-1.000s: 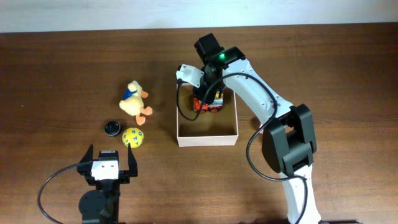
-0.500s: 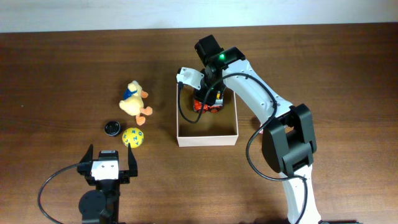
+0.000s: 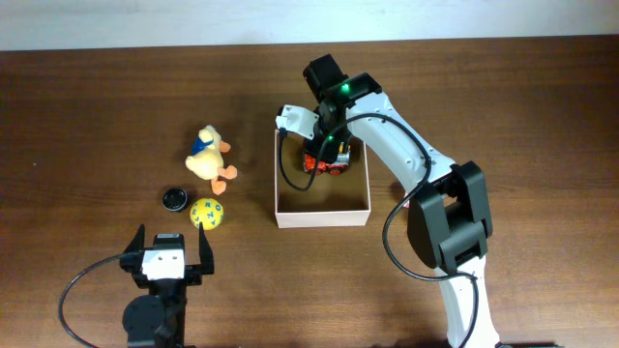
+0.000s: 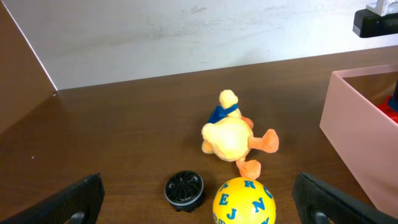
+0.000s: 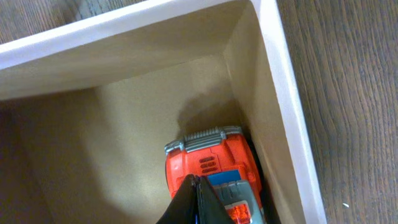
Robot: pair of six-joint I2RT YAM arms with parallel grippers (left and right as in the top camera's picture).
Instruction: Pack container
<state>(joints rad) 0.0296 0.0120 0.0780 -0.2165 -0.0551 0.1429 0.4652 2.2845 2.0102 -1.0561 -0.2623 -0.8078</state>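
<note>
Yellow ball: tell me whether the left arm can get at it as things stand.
Probably yes. The left hand is open and faces the yellow ball, which lies just ahead of it. The black cap sits beside the ball, apart from it, and nothing stands between hand and ball.

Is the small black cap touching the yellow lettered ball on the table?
Apart. The overhead view shows a strip of bare table between the black cap and the yellow ball; the left wrist view shows the same gap.

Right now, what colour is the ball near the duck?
Yellow with blue letters. The ball shows best in the left wrist view.
</note>
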